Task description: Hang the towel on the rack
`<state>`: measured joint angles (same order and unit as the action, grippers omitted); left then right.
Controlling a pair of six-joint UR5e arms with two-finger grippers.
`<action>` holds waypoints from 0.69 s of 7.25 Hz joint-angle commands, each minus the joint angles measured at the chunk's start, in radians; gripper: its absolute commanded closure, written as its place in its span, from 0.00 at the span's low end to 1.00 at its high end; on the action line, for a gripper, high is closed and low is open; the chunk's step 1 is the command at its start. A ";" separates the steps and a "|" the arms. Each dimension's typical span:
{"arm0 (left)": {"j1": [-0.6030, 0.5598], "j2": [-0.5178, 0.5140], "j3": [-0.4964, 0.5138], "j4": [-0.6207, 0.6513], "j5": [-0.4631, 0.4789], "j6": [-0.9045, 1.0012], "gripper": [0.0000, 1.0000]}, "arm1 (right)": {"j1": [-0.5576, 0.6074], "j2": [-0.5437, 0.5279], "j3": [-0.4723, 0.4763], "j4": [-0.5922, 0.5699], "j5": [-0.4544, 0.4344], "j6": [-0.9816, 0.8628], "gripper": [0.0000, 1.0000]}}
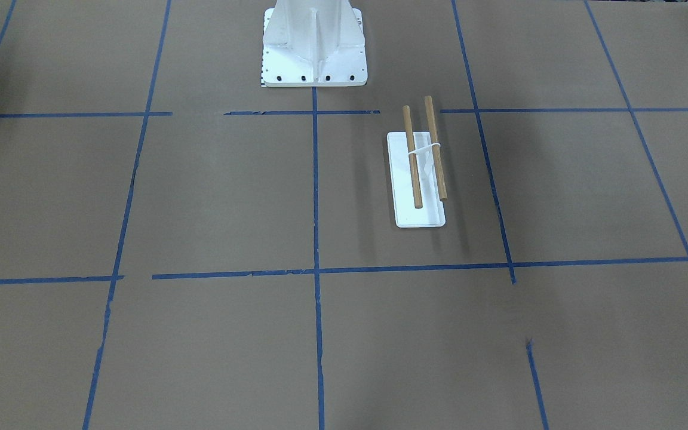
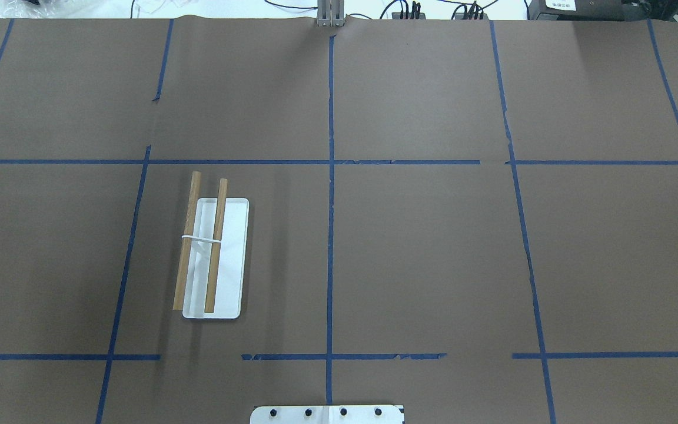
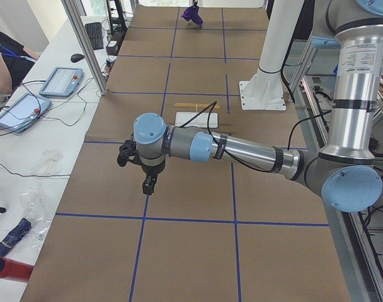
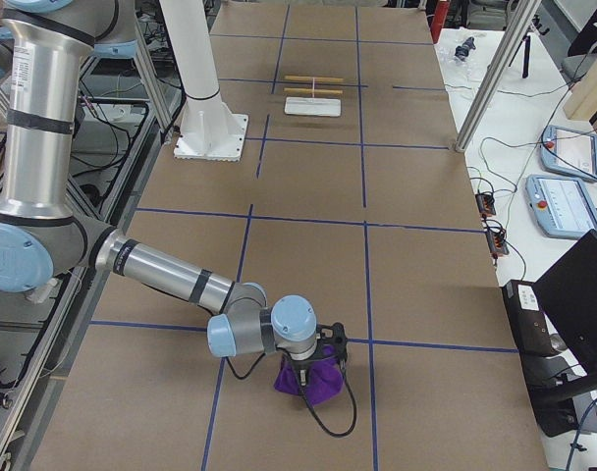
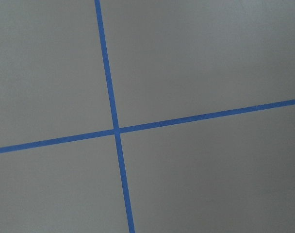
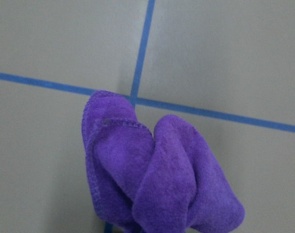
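— Towel (image 6: 157, 170) position, please?
— Purple, bunched into a lump right under the right hand (image 4: 314, 365). It is at the right end of the bench (image 2: 433, 265), near a crossing of blue tape lines (image 6: 142, 48). That hand is closed on the cloth, which hangs from its fingers.
— And the rack (image 2: 230, 265)?
— On the left half of the bench, well apart from the towel. It has two wooden rods (image 2: 216, 244) side by side over a white base, both bare.
— The left hand (image 3: 148, 186)?
— Hanging over bare bench at the left end, with only tape below it. Wide or narrow, I cannot tell.
— So the step is the carry. How to do it well?
— My judgement: lift high enough that the lowest fold clears the rods. Cross the bench and come in square across them. A lump will likely perch or roll off, so let the cloth drape over a rod and fall on both sides. The rack looks light, and a dragging hem could shove it.
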<state>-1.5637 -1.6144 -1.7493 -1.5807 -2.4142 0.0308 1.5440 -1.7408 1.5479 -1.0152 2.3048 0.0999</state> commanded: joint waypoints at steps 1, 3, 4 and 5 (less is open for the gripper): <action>0.040 -0.007 0.007 -0.188 0.006 -0.139 0.00 | -0.008 0.085 0.093 0.001 0.030 0.205 1.00; 0.131 -0.051 0.008 -0.336 0.012 -0.395 0.00 | -0.077 0.179 0.139 0.012 0.116 0.494 1.00; 0.170 -0.085 0.005 -0.370 0.010 -0.478 0.00 | -0.143 0.210 0.191 0.013 0.114 0.612 1.00; 0.185 -0.113 0.008 -0.466 0.010 -0.576 0.00 | -0.206 0.280 0.225 0.013 0.113 0.744 1.00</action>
<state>-1.4090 -1.6920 -1.7424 -1.9536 -2.4037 -0.4265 1.4117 -1.5305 1.7267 -1.0029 2.4137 0.6859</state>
